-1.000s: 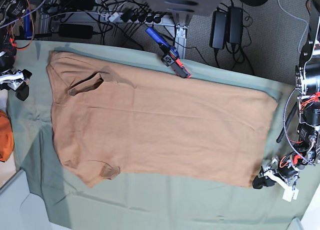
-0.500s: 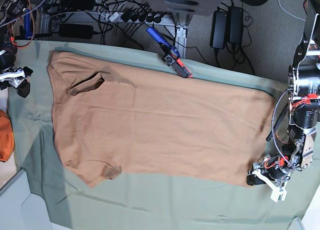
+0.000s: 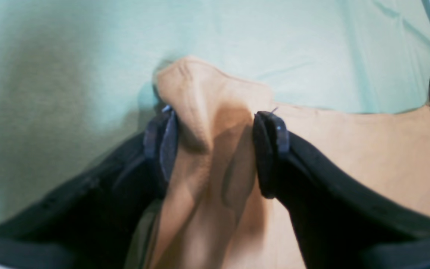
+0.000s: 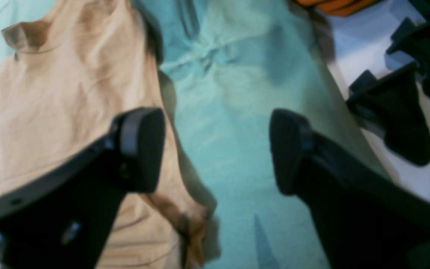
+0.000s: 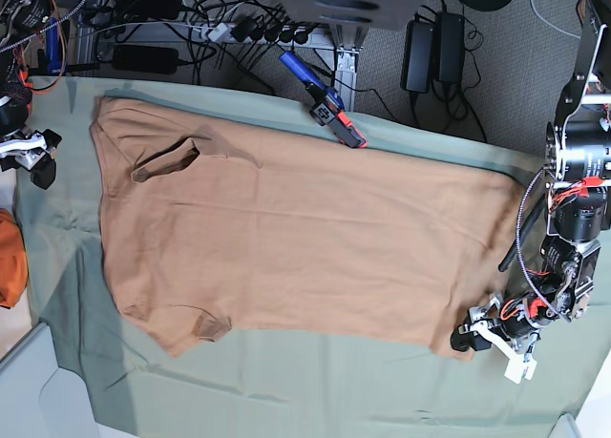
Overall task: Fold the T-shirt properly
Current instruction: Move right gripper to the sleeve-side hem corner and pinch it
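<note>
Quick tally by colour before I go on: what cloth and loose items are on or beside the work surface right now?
Tan: 1, the T-shirt
Sage green: 1, the cloth sheet
Orange: 1, the orange object at the sheet's edge
Blue and orange: 1, the tool lying at the sheet's far edge
Total: 4

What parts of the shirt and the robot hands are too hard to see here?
- T-shirt neck tag: too small in the base view.
- Left gripper jaws straddle a bunched shirt corner; blur hides whether they pinch it.
- Orange object: cut off by the base view's edge.
- Right gripper: arm cut off by the base view's edge.
</note>
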`<state>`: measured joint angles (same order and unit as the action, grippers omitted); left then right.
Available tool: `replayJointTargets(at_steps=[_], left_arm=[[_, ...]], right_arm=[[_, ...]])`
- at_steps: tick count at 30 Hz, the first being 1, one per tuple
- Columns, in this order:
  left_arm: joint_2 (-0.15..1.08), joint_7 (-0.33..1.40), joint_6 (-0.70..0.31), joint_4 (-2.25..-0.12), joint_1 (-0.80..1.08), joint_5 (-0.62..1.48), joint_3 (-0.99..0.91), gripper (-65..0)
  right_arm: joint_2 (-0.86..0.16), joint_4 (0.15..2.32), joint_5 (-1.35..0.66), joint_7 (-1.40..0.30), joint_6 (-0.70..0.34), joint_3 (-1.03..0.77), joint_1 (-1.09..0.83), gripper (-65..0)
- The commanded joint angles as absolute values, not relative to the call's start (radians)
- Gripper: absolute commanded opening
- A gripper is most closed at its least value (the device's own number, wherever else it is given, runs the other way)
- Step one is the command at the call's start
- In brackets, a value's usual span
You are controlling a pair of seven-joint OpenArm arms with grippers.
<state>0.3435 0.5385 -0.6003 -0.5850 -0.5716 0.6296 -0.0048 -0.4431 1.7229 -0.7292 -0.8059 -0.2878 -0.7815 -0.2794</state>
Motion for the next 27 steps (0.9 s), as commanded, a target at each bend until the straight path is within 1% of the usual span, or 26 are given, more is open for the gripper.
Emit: replayJointTargets(at_steps=[1, 3, 4, 5, 6, 8, 9, 10, 14, 20, 24, 27], left_arm=[[0.354, 0.531, -0.636, -0.598, -0.601, 0.641, -0.005, -30.3], [0.355, 0.530, -0.641, -0.598, -0.601, 0.659, -0.005, -30.9], [0.355, 0.528, -0.641, -0.598, -0.601, 0.669, -0.005, -32.9], [0.356, 0.528, -0.641, -0.598, -0.601, 0.678, -0.006, -37.1], [0.355, 0.528, -0.642, -0.598, -0.601, 0.688, -0.006, -42.8], [0.355, 0.533, -0.647, -0.598, -0.601, 0.716, -0.006, -56.6], [0.355, 0.545, -0.671, -0.603, -0.601, 0.727, -0.006, -63.0], [0.355, 0.563, -0.698, -0.609, -0.601, 0.738, -0.006, -65.0], [0.355, 0.624, -0.698, -0.642, -0.601, 0.767, -0.006, -65.0], [0.356, 0.655, -0.698, -0.654, -0.600, 0.767, -0.006, -65.0], [0.355, 0.667, -0.698, -0.655, -0.599, 0.775, -0.006, -65.0], [0.355, 0.693, -0.698, -0.667, -0.597, 0.796, -0.006, -65.0]], right_arm=[[-0.467, 1.738, -0.740, -0.782, -0.345, -0.792, -0.275, -20.7], [-0.467, 1.738, -0.740, -0.782, -0.345, -0.792, -0.275, -20.7], [-0.467, 1.738, -0.741, -0.782, -0.345, -0.792, -0.274, -20.7], [-0.467, 1.738, -0.741, -0.782, -0.345, -0.792, -0.274, -20.7], [-0.467, 1.738, -0.741, -0.782, -0.345, -0.792, -0.274, -20.7], [-0.467, 1.738, -0.741, -0.782, -0.345, -0.792, -0.274, -20.7], [-0.467, 1.738, -0.741, -0.782, -0.345, -0.792, -0.274, -20.7], [-0.467, 1.738, -0.741, -0.782, -0.345, -0.792, -0.274, -20.7], [-0.468, 1.738, -0.741, -0.782, -0.345, -0.792, -0.251, -20.7], [-0.468, 1.738, -0.715, -0.780, -0.341, -0.792, -0.160, -20.7], [-0.469, 1.724, -0.647, -0.759, -0.290, -0.790, -0.075, -20.7], [-0.478, 1.671, -0.627, -0.754, -0.284, -0.764, -0.008, -20.7]])
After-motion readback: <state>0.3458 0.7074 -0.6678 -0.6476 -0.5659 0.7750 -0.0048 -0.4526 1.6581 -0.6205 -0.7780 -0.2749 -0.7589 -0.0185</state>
